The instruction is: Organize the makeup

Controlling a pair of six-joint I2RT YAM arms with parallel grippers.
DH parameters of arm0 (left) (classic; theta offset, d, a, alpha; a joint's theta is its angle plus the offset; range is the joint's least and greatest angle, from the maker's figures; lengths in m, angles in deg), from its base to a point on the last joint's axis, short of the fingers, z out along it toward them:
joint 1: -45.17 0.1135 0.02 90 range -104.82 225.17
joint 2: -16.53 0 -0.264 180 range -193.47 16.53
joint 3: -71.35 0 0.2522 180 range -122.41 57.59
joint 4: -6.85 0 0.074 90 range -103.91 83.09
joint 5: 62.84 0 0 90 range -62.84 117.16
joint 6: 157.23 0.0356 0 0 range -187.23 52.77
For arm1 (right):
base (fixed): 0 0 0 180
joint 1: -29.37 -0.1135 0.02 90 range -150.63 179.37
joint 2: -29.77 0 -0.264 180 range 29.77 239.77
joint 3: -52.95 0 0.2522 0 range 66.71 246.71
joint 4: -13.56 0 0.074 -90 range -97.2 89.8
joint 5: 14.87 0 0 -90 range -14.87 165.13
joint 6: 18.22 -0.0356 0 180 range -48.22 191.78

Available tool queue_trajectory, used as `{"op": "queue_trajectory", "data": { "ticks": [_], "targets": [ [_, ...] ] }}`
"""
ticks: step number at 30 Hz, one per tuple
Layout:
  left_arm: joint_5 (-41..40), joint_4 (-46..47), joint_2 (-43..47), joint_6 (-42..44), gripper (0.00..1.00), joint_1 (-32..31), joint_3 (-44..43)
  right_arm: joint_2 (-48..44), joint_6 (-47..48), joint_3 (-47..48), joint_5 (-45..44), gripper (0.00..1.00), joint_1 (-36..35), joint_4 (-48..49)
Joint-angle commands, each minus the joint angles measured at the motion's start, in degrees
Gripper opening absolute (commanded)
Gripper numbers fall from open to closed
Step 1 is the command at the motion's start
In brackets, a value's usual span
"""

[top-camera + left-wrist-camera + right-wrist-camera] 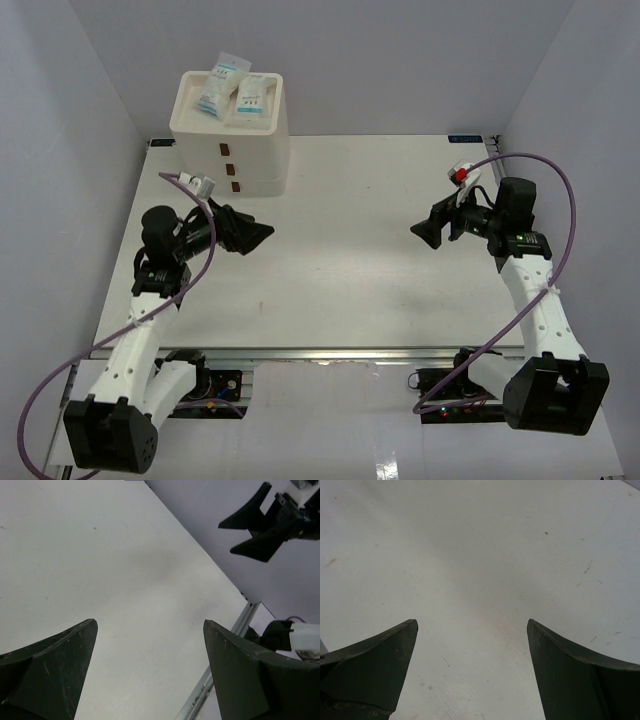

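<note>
L gripper point(258, 236) wide open, empty, over left of table point(340, 290). R gripper point(428, 232) also spread wide, nothing btwn fingers, right side. Makeup: white-blue sachet packs point(230, 92) lie atop drawer box point(245, 150), far left.

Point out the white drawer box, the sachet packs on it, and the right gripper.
white drawer box point(262, 160): top external view, on its front wall.
sachet packs point(247, 100): top external view, middle of the right-hand pack.
right gripper point(471, 622): right wrist view, midway between its open fingertips.
</note>
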Motion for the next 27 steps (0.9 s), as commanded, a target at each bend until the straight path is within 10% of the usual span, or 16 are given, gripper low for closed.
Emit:
{"op": "queue_trajectory", "data": {
  "ticks": [1, 27],
  "targets": [
    [2.29, 0.02, 10.57, 3.09, 0.98, -0.59, 6.50, -3.61, -0.58, -2.56, -2.29, 0.97, 0.37, 0.30],
    [-2.62, -2.06, 14.36, 4.81, 0.98, -1.71, 7.28, -21.85, -10.87, -18.23, -4.13, 0.90, 5.41, 8.23]
  ]
}}
